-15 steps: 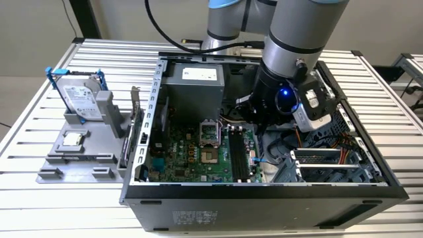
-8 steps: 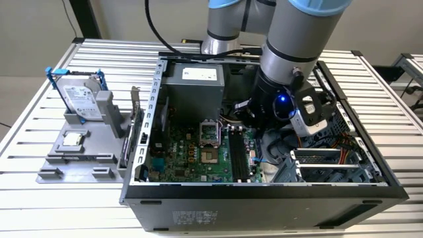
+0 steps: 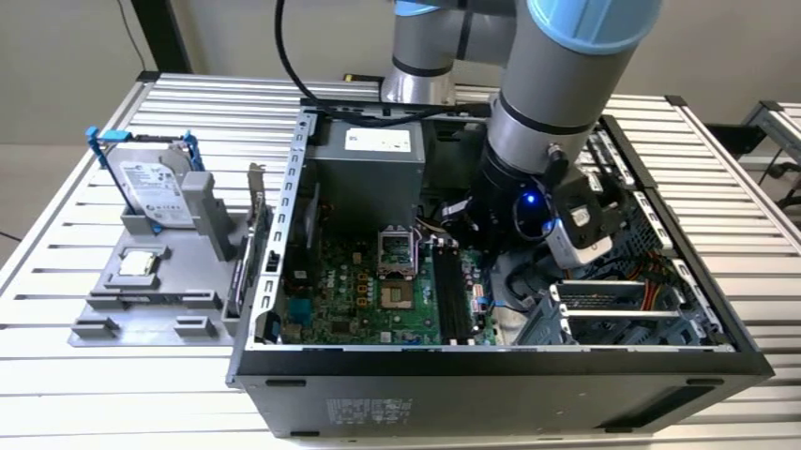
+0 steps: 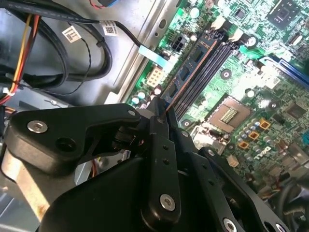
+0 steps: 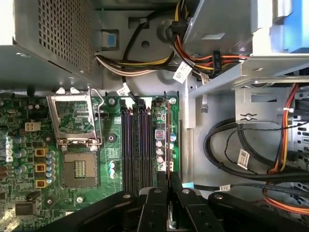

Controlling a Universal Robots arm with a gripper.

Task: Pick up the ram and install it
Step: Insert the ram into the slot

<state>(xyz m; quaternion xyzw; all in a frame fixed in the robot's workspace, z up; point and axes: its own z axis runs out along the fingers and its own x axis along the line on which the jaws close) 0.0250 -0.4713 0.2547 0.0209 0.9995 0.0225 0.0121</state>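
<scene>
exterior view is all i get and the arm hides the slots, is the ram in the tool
Observer: Yes. In the second wrist view the tool is shut on one end of the ram.
Operator: where is it over the board
Observer: In the first wrist view it stands on edge, parallel to the slots but to the right of them all.
Operator: other slots taken
Observer: No, the black slots beside it are empty. The ram is not seated yet.
</scene>
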